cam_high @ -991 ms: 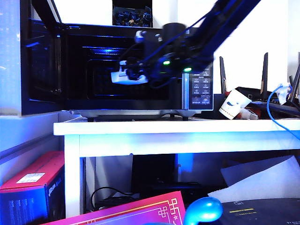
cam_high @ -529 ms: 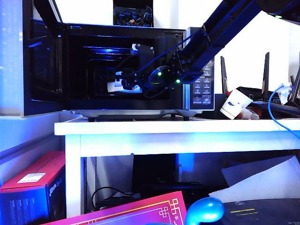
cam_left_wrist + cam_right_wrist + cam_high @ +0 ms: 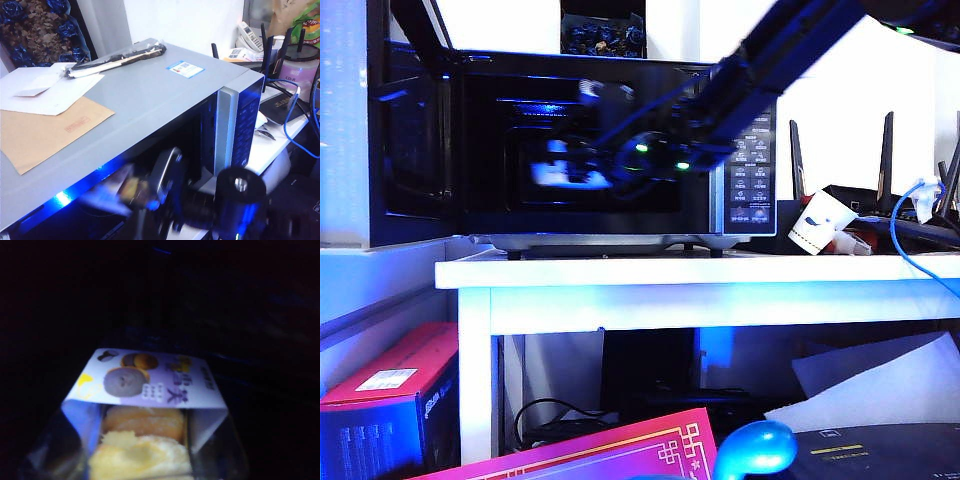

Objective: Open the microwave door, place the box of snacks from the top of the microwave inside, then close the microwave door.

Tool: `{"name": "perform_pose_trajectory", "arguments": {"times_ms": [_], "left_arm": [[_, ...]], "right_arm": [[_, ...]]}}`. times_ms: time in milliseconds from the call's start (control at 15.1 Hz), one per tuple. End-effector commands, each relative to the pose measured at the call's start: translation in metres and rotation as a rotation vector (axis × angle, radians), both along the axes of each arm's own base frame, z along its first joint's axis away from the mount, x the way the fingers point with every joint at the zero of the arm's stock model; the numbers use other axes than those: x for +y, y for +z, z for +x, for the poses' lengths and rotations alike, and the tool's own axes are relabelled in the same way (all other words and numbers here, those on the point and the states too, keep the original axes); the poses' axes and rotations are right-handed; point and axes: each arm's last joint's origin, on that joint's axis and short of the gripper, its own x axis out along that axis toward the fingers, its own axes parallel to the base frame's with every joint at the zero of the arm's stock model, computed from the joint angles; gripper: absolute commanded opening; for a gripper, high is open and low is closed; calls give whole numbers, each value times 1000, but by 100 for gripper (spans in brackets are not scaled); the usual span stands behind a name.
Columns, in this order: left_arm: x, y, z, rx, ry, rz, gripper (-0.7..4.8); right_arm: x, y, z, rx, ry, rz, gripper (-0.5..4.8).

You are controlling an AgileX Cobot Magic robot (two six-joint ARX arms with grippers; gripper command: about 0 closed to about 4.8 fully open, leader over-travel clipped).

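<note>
1. Since a second ago, right end effector (image 3: 582, 172) has carried the box of snacks (image 3: 150, 415) deeper into the microwave (image 3: 620, 140) cavity, past the open microwave door (image 3: 410, 140).
2. Box held, leading inward.
3. Left end effector: unseen, above microwave; grip unknown.

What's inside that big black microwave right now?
Inside the big black microwave, its door swung open, the right claw carries a clear plastic snack box with a pale sleeve showing cakes. The claw's jaws are not visible, and the cavity floor beneath is too dark to see.
</note>
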Motion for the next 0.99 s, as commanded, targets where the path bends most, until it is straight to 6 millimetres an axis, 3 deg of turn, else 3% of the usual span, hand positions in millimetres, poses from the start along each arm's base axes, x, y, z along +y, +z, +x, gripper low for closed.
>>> {"name": "perform_pose_trajectory", "arguments": {"times_ms": [66,198,264,330,397,595,991], "left_arm": [[0,2,-2,-11,-4,-4,-5],[0,1,-2,-2,-7,-1,-5],[0,1,-2,4,-23,-3,-5],[0,1,-2,6,-26,-3,-5],[0,1,-2,7,-26,-3,-5],[0,1,-2,2,-26,-4,-5],[0,2,-2,-2,-25,-5,-5]], "right_arm": [[6,11,-5,-42,-80,13,268],[3,11,-3,-34,-132,29,201],[1,11,-2,-34,-139,29,205],[1,11,-2,-32,-143,28,301],[1,10,-2,-24,-145,24,475],[0,10,-3,53,-147,-51,479],[-19,67,-36,281,-143,-265,479]]}}
